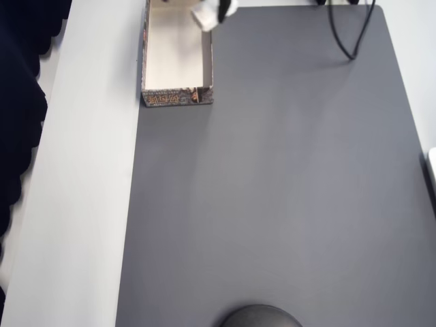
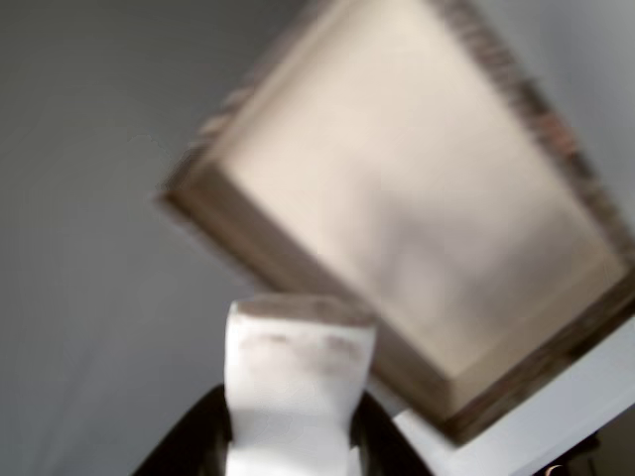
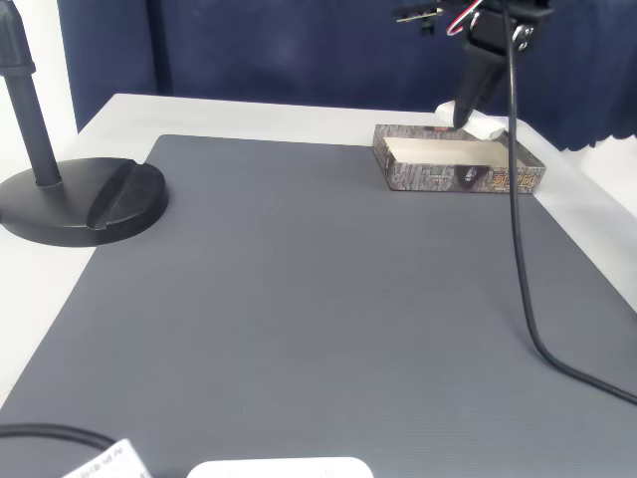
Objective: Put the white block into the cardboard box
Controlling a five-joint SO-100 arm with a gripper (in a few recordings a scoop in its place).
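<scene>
— What is laid out on the table?

— A large dark grey rubber mat is spread over the white tabletop. At the mat's far edge in the fixed view, a long, shallow cardboard box with a cream interior and brownish-grey printed walls is set; in the overhead view the same box is seen at the top, beside the mat's left border. A black round stand base is placed at the left of the fixed view, and a black cable is draped across the right side.

— And the block?

— The small plain white rectangular block is clamped between the two dark fingers of the gripper, one finger pressed to each long side. In the wrist view its long axis is run straight out from the fingers, its free end pointed toward the middle of the box's near wall. In the overhead view the block is held above the box's right wall, near the far end; the wrist picture is blurred.
</scene>
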